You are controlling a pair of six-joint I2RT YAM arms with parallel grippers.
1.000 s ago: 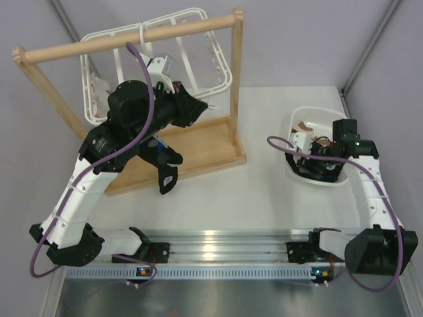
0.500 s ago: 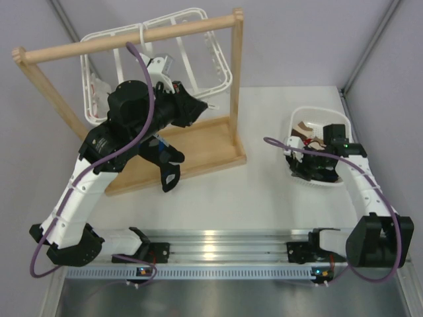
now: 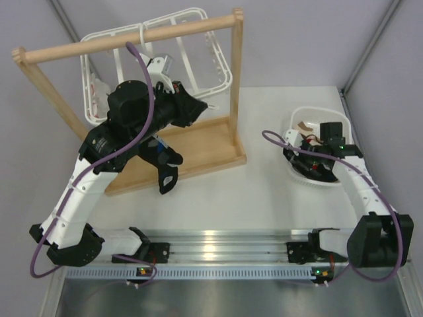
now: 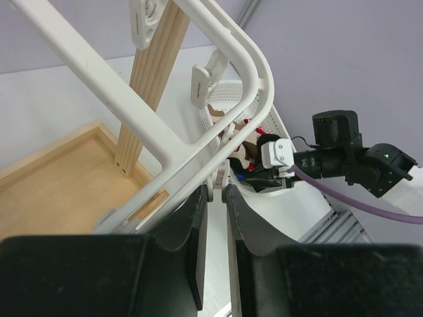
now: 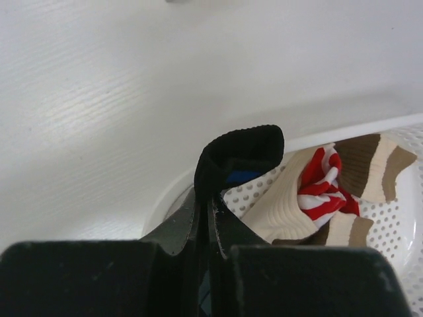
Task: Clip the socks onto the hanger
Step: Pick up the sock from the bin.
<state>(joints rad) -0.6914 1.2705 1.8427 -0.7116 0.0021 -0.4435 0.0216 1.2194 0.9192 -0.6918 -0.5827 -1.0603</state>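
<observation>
Since a second ago the right arm had drawn in and down over the basket (image 3: pixel 307 109), while the left arm had not shifted. The wooden stand (image 3: pixel 125 39) carried the hanger (image 4: pixel 152 139) off its rail. The left gripper (image 4: pixel 215 198) was closed narrow on one of the hanger's clips, we judged to steady it for clipping. The basket sat well apart to the right, with bare table (image 3: pixel 264 198) between them, so we saw room to carry across. The right gripper (image 5: pixel 210 205) pinched a black sock (image 5: pixel 241 148) by its cuff at the basket's edge; striped socks (image 5: pixel 320 181) lay inside
</observation>
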